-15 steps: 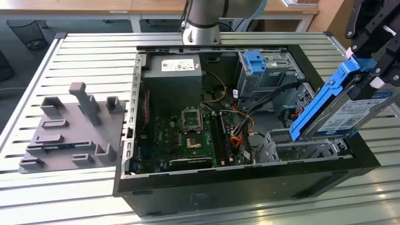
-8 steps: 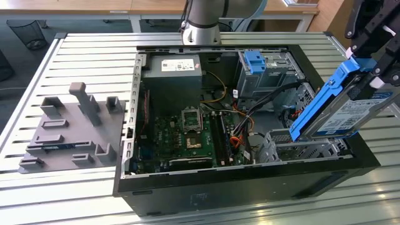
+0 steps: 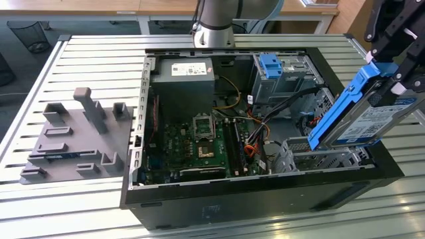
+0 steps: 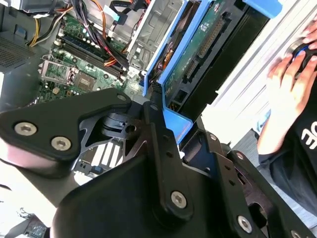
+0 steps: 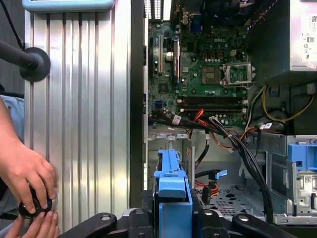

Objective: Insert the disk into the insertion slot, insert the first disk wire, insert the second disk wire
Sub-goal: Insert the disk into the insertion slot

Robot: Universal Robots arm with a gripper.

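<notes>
On the exterior view's left, well apart from the fingers [image 3: 410,69], a grey fixture plate [image 3: 73,144] with upright posts lies on the ribbed tabletop [image 3: 99,59]. Nearer the fingers stands the open computer case [image 3: 265,204], with the power supply [image 3: 182,74] and the green motherboard [image 3: 199,144] on the side far from them. Closer in, the taller grey bay with a blue tab [image 3: 273,67] sits beside a bundle of black and orange cables [image 3: 265,124]. Below the fingers is the insertion slot [image 3: 319,157], a low silver perforated cage. The fingers are clamped on the upper end of the disk [image 3: 369,119], gripping its blue frame from both sides. The disk hangs tilted, label outward, with its lower end down at the insertion slot. That end appears to reach the cage's top edge, but contact cannot be confirmed. In the second wrist view the disk's green circuit board [image 4: 198,49] faces the case interior. In the first wrist view a person's hand [image 5: 27,171] rests on a black round object [image 5: 33,208] on the tabletop, outside the case wall and apart from the fingers.
</notes>
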